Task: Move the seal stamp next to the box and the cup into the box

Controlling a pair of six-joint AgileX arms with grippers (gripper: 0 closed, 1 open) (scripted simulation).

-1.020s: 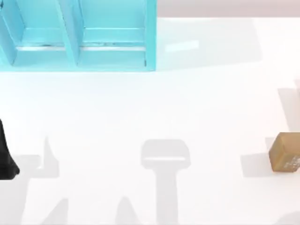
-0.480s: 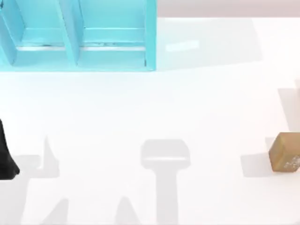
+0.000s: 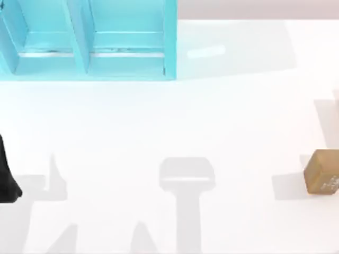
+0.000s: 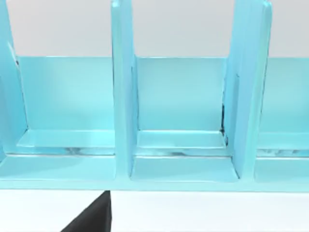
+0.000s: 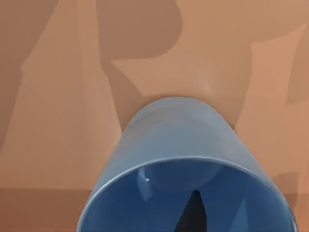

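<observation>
The seal stamp (image 3: 322,172), a tan-brown wooden block with faint white marks, stands on the white table at the top view's right edge. The box (image 3: 90,39) is a turquoise case with upright dividers at the table's back left; the left wrist view faces its compartments (image 4: 181,121). The blue cup (image 5: 186,164) looms close in the right wrist view, its mouth toward the camera. A dark pointed part of my right gripper (image 5: 193,212) shows inside the cup's rim. My left arm (image 3: 6,177) is a black shape at the table's left edge.
Grey shadows of the arms and camera (image 3: 186,180) lie across the middle and front of the white table (image 3: 175,116). A black piece of the left arm (image 4: 91,218) sits low in the left wrist view, in front of the box.
</observation>
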